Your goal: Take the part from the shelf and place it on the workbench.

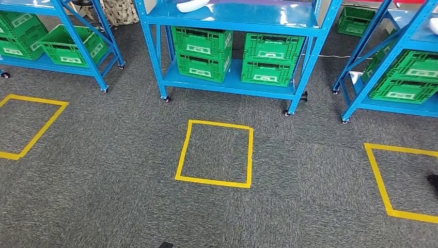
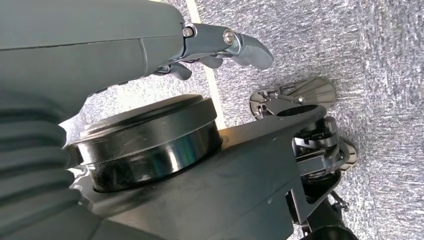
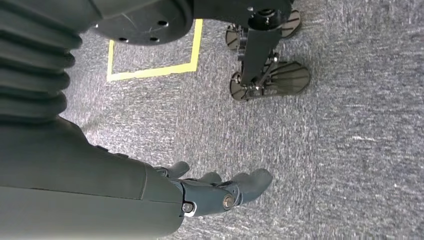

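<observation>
At the top centre of the head view a white part (image 1: 192,5) lies on the upper board of the middle blue shelf (image 1: 232,18), above four green crates (image 1: 235,56) stacked two by two on its lower board. On the grey carpet (image 1: 119,155) at mid-frame sits a yellow tape square (image 1: 215,153), with others at the left and right edges. In the wrist views the left hand (image 2: 220,47) and right hand (image 3: 220,190) hang over the carpet, fingers loosely apart and holding nothing.
</observation>
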`<state>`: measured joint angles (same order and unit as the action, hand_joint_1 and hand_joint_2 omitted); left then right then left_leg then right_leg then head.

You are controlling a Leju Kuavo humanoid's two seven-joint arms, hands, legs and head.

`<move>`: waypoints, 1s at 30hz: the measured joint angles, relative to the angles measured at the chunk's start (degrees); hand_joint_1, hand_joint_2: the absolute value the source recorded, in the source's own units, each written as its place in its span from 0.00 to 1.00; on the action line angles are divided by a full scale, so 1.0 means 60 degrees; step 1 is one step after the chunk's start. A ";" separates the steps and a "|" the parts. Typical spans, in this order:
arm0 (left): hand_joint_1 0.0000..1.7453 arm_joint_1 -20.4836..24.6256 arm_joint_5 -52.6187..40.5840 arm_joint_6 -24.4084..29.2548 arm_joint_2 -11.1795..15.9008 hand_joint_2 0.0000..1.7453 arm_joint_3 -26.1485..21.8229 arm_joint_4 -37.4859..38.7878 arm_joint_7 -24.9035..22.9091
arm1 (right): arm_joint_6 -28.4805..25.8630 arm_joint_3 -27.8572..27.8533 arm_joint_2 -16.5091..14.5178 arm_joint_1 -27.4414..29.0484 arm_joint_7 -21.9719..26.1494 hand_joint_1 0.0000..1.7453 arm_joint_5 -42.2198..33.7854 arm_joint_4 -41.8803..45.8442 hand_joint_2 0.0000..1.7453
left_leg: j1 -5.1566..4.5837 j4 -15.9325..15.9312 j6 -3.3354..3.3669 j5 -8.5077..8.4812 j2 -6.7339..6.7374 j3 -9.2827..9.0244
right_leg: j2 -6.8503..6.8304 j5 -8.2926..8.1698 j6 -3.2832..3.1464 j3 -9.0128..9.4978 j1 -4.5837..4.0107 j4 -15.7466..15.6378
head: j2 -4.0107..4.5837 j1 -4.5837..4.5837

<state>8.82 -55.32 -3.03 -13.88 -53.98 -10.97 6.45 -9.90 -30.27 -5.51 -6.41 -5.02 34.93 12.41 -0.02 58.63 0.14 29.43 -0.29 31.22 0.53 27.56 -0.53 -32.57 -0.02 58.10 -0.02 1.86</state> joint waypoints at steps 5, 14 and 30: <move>0.00 0.0001 0.0000 -0.0041 0.0000 1.00 -0.0008 0.0000 -0.0044 | 0.0000 0.0000 -0.0003 0.0001 0.0035 0.00 -0.0014 0.0000 1.00 | -0.0014 0.0006 0.0024 0.0010 0.0002 0.0002 | 0.0000 -0.0006 0.0177 0.0015 0.0020 -0.0040 | 0.0000 0.0002; 0.00 0.0002 -0.0016 -0.0050 0.0000 1.00 -0.0008 0.0000 -0.0045 | -0.0004 0.0000 -0.0007 0.0001 0.0077 0.00 -0.0018 0.0000 1.00 | -0.0002 -0.0006 0.0017 0.0006 0.0002 -0.0006 | -0.0001 -0.0002 0.0199 0.0008 0.0008 -0.0039 | 0.0000 0.0003; 0.00 -0.0212 0.0589 -0.0108 0.0170 1.00 0.0422 -0.0121 -0.0225 | 0.0091 0.0316 0.0008 0.0196 -0.0003 0.00 -0.0379 0.0004 1.00 | 0.0004 -0.0026 0.0006 0.0000 0.0002 -0.0012 | 0.0000 0.0007 0.0187 0.0004 0.0002 -0.0036 | 0.0000 0.0003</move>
<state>7.55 -51.79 -3.67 -12.86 -51.45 -11.70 5.10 -9.36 -28.38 -5.46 -5.24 -5.03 32.66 12.44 0.00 58.47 0.17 29.43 -0.28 31.15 0.53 27.60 0.59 -32.55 -0.01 57.88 -0.02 1.88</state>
